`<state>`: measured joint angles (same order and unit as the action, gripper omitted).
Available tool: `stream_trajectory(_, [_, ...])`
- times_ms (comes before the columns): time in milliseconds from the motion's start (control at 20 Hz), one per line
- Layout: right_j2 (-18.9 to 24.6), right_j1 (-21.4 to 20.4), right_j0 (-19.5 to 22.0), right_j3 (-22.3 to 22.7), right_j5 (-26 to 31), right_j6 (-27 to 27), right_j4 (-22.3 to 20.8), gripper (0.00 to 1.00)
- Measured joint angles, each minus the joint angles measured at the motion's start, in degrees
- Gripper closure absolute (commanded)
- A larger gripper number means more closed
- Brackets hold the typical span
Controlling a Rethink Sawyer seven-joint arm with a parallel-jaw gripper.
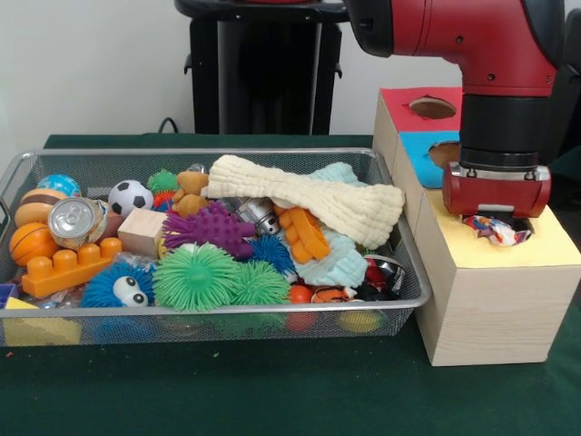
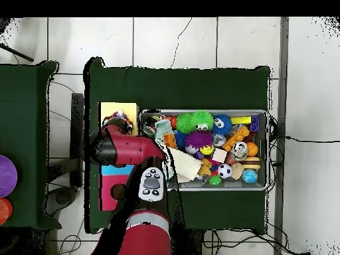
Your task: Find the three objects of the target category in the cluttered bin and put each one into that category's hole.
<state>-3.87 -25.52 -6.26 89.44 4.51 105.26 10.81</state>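
My gripper (image 1: 495,221) hangs low over the yellow section (image 1: 554,247) of the wooden sorting box. Right under its red body, a crumpled, colourful wrapper-like object (image 1: 497,231) sits at the yellow section's hole. Whether the gripper still holds it is hidden by the red body. In the overhead view the gripper (image 2: 115,122) is above the box's yellow end (image 2: 127,109). The wire mesh bin (image 1: 209,153) to the left holds a soda can (image 1: 74,221), a soccer ball (image 1: 130,195), green spiky balls (image 1: 195,277) and a cream cloth (image 1: 309,195).
The box's blue section (image 1: 419,145) and red section (image 1: 399,98), each with a round hole, lie behind the yellow one. Also in the bin are an orange brick (image 1: 71,266), a purple spiky toy (image 1: 211,227), a wooden block (image 1: 142,232) and a basketball (image 1: 30,242).
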Motion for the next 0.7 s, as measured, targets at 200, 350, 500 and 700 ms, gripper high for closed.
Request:
stream_trajectory(200, [0.5,-0.1,0.4,0.1,0.0,0.0,0.0,1.00])
stream_trajectory(350, [0.8,-0.2,0.7,0.3,0.0,0.0,0.0,1.00])
stream_trajectory(500, [0.9,-0.2,0.8,0.3,0.0,0.0,0.0,1.00])
stream_trajectory(700, [0.9,-0.2,0.8,0.4,0.0,0.0,0.0,1.00])
